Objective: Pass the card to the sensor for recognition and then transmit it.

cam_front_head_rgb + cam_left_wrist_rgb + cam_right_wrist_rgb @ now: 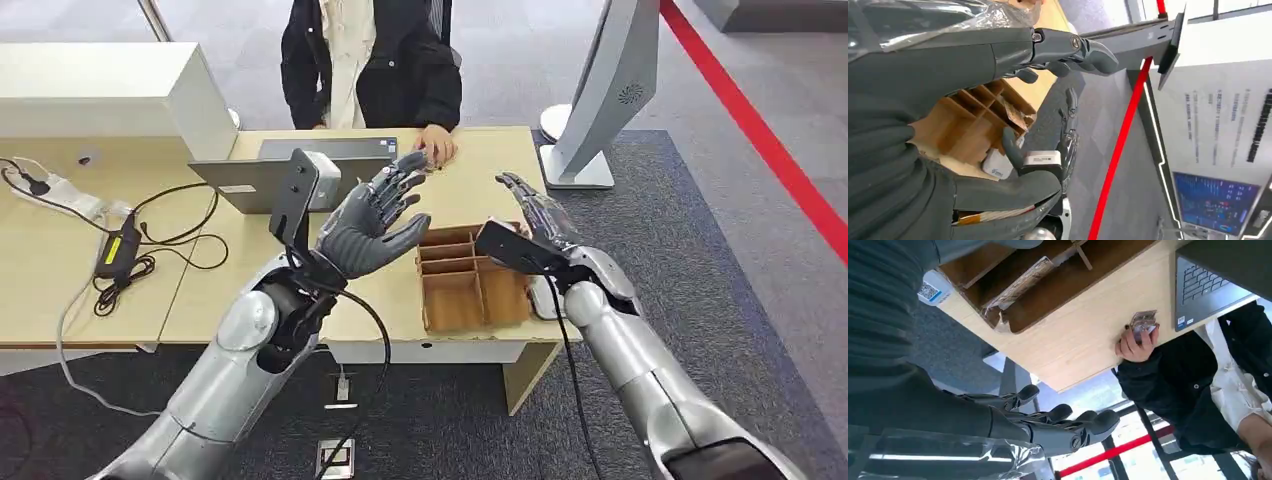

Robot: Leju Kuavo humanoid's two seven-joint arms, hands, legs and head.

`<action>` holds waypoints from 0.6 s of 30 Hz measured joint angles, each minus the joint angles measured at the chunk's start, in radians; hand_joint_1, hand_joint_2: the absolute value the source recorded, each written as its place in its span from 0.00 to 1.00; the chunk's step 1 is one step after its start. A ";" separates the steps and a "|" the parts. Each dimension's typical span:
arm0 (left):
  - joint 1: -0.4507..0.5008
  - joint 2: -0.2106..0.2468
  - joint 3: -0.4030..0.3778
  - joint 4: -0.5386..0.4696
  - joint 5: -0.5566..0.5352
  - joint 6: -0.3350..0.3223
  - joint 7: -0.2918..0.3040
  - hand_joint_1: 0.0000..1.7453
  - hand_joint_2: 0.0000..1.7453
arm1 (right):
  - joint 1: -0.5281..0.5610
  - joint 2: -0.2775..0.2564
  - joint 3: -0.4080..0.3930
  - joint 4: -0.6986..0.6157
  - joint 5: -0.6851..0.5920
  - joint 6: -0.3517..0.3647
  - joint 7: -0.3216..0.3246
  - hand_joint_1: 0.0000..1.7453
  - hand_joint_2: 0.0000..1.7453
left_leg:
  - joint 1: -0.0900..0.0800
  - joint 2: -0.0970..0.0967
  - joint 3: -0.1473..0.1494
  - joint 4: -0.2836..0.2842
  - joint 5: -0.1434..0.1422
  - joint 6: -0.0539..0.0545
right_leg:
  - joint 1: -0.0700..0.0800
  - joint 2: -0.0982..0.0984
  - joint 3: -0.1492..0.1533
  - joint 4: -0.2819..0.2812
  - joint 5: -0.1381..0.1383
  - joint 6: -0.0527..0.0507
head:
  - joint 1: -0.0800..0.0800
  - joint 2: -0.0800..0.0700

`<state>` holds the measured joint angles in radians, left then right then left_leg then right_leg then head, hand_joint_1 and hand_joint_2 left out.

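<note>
Left hand: the left hand (375,225) is raised over the table, palm up, fingers spread and lightly curled, with nothing in it.
Right hand: the right hand (535,212) hovers to the right of it over the far right corner of the wooden organiser, fingers stretched forward and apart, holding nothing.
Organiser: one brown wooden organiser (470,285) with several compartments sits on the near right part of the table (200,290), below and between the two hands; the right wrist view shows a brownish wrapped piece lying in one compartment.
Small white device: a white box with a printed code (930,289) lies at the table's right edge, just beside the organiser.
Card: one card (1143,322), held in the person's hand (437,142) at the far edge of the table, just beyond the left hand's fingertips and apart from both robot hands.
Card look: small, greyish-brown with a patterned face; detail too fine to read.
Laptop: one grey laptop (290,170) lies left of the person's hand.
Person: one, in a dark jacket (400,70), sits across the table.
Screen: one grey stand-mounted screen (610,90) on the far right.
</note>
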<state>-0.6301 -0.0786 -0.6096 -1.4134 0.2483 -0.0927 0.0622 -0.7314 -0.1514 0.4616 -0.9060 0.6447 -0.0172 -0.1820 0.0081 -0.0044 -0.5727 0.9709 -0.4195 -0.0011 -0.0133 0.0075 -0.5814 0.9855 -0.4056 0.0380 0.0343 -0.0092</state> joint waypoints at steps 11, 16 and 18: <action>-0.001 0.000 0.000 0.000 0.000 -0.003 -0.001 0.00 1.00 | -0.006 0.013 0.011 0.076 0.043 -0.045 -0.006 0.00 1.00 | 0.000 0.000 0.000 0.000 0.000 0.000 | 0.000 0.000 0.000 0.000 0.000 0.000 | 0.000 0.000; -0.001 0.000 0.000 0.000 0.002 -0.004 -0.002 0.00 1.00 | -0.011 0.016 0.011 0.107 0.070 -0.071 -0.018 0.00 1.00 | 0.000 0.000 0.000 0.000 0.000 0.000 | 0.000 0.000 0.000 0.000 0.000 0.000 | 0.000 0.000; -0.001 0.000 -0.001 0.000 0.002 -0.004 -0.002 0.00 1.00 | -0.015 0.018 0.012 0.120 0.080 -0.082 -0.023 0.00 1.00 | 0.000 0.000 0.000 0.000 0.000 0.000 | 0.000 0.000 0.000 0.000 0.000 0.000 | 0.000 0.000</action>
<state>-0.6310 -0.0786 -0.6107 -1.4134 0.2499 -0.0965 0.0599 -0.7461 -0.1335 0.4734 -0.7859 0.7248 -0.0992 -0.2052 0.0081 -0.0044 -0.5727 0.9709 -0.4195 -0.0011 -0.0133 0.0075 -0.5814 0.9855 -0.4056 0.0380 0.0340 -0.0092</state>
